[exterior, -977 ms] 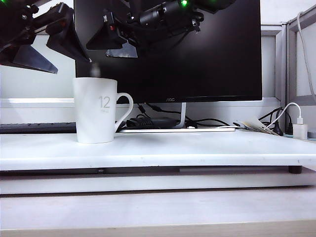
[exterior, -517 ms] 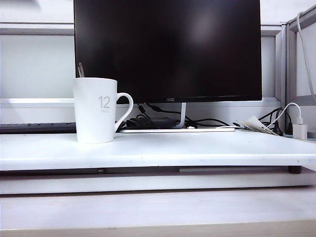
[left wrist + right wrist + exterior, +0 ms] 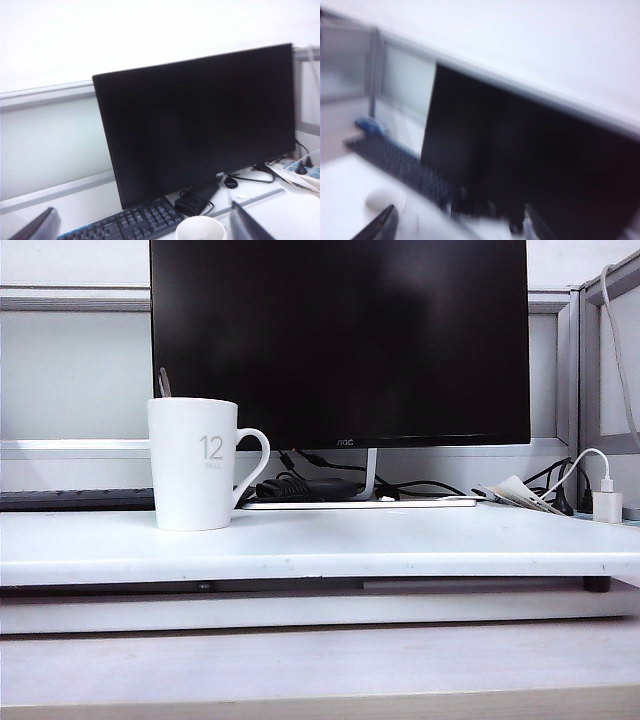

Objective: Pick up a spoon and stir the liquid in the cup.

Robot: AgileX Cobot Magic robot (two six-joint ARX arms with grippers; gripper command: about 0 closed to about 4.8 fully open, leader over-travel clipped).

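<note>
Cup [image 3: 192, 463] is what we see first: white, upright, at the left of the exterior view on the white surface [image 3: 400, 545], its looped handle turned to the right. The thin grey spoon [image 3: 163, 382] sticks up from its left rim. Behind stands the dark monitor [image 3: 340, 340], with a keyboard [image 3: 75, 498] at far left.

No arm appears in the exterior view. In its wrist view we see the left end effector [image 3: 142, 227] with fingertips spread wide, holding nothing, the cup's rim between them. The right end effector [image 3: 460, 225] shows blurred, its tips apart and empty.
</note>
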